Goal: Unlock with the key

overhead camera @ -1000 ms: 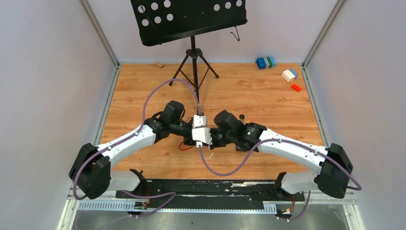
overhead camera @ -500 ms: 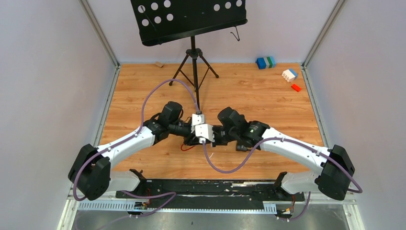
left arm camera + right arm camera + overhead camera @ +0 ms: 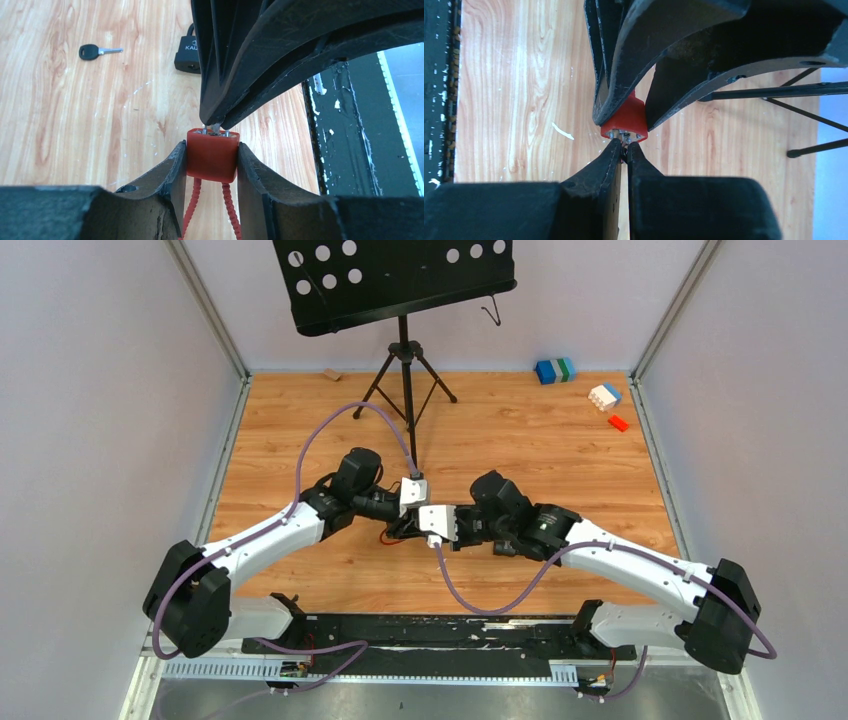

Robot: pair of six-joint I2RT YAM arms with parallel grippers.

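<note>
A red lock with a ribbed red cable hangs above the wooden table, and my left gripper is shut on its two sides. From the opposite side my right gripper meets the lock's metal face, shut on a small key of which only a sliver shows between the tips. In the top view both grippers meet mid-table, where only a loop of the red cable shows under the wrists.
A loose black-headed key and a black padlock lie on the table beyond the lock. A music stand stands at the back centre. Toy bricks sit back right, with a black rail along the near edge.
My right forearm and elbow have swung out to the right while the tips stay at the lock. The left arm has held still.
</note>
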